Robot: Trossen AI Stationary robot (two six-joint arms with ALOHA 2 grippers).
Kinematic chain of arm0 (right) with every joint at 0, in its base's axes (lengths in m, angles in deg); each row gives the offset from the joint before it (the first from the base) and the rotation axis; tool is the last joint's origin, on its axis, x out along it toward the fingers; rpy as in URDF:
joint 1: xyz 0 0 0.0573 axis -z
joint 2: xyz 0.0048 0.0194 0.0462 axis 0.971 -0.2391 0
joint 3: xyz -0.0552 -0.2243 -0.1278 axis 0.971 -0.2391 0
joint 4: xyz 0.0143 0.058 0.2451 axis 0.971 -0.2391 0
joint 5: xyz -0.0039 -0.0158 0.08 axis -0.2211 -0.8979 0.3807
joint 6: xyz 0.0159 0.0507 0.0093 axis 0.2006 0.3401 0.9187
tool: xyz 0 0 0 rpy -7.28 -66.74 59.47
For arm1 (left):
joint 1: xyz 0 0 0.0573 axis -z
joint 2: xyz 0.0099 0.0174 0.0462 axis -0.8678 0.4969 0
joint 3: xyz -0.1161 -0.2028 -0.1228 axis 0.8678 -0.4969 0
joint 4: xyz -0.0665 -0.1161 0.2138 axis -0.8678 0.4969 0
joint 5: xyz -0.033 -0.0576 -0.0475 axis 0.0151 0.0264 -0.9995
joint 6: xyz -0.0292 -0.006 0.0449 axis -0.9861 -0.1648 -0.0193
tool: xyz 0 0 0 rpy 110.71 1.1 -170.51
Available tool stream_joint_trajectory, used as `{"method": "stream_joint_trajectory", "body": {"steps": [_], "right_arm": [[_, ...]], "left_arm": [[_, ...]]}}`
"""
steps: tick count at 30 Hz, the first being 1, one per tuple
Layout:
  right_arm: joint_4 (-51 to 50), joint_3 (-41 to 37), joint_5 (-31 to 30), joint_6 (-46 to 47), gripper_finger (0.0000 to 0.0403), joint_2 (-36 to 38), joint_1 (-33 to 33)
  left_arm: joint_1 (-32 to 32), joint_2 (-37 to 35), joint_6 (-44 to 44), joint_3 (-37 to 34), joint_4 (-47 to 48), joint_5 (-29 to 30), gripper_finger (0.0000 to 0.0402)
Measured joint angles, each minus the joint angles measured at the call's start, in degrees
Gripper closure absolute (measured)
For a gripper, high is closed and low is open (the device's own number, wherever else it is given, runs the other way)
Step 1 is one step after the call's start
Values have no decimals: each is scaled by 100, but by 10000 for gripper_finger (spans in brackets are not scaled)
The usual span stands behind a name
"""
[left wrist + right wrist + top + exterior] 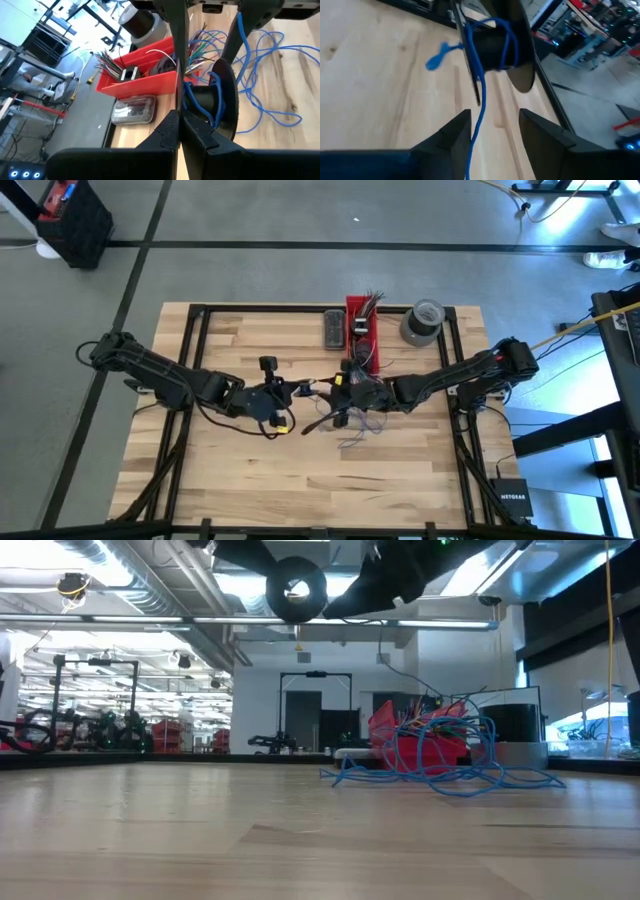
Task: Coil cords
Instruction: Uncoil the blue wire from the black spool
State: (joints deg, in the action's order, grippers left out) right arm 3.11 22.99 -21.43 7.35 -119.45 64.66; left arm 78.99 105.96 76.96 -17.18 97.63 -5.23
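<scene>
Thin blue cords [272, 75] sprawl in loose loops on the wooden bench [250, 470]; left end effector [179, 131] clenched, right end effector [492, 127] released.

Blue cords [440, 755], red bin [362, 330]

Grey concrete floor [250, 270], bright ceiling lights [140, 580], distant red shelving [165, 732]

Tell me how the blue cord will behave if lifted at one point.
Probably floppy: the blue cord lies in loose, crossing loops on the table, so it would sag from a grip and may snag. Likely light: it is far thinner than the open right gripper it runs through.
</scene>
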Motion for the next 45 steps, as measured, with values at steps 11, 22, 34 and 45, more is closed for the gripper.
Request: {"method": "stream_joint_trajectory", "body": {"steps": [11, 22, 34, 45], "right_arm": [[-76, 0, 2, -122, 366, -4, -4], [-51, 159, -431, -461, 396, 328, -530], [136, 278, 566, -738, 393, -15, -681], [-1444, 275, -1712, -710, 397, -85, -402]], "left_arm": [[-2, 0, -21, 0, 30, 5, 396], [-82, 0, -280, 0, 43, 5, 396], [-662, 103, -303, 0, -1619, 8, 396], [-4, 68, 503, 4, -1723, 1003, 396]]}}
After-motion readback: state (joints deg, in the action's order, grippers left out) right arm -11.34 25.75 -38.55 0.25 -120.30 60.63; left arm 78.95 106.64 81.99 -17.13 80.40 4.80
